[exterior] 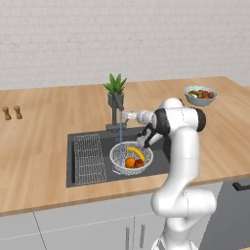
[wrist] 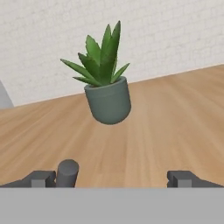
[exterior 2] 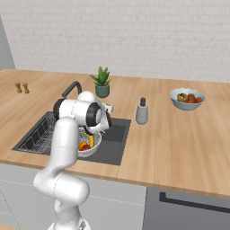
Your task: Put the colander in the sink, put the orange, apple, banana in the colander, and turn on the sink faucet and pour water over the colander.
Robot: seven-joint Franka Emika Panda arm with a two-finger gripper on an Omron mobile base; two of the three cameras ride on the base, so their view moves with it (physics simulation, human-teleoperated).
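While a thin pale blue stream of water (exterior: 121, 134) drops from the sink faucet (exterior: 117, 110), we see the colander (exterior: 131, 157) sitting in the dark grey sink (exterior: 83, 140), right of the flat wire rack (exterior: 89, 158). Its fine silver-white mesh holds the yellow banana (exterior: 136, 152), the orange (exterior: 130, 162) and the red apple (exterior: 139, 163), all bunched together. The stream seems to land at the colander's left side, though it is hard to tell exactly. Our gripper (wrist: 112, 177) hangs near the faucet's top with its fingers spread wide, holding nothing; a dark rounded stub shows just inside one fingertip (wrist: 41, 178). Beyond stands the potted plant (wrist: 105, 83), and a pale blue bowl (exterior: 200, 95) of fruit rests well apart on the wooden counter (exterior: 44, 146).
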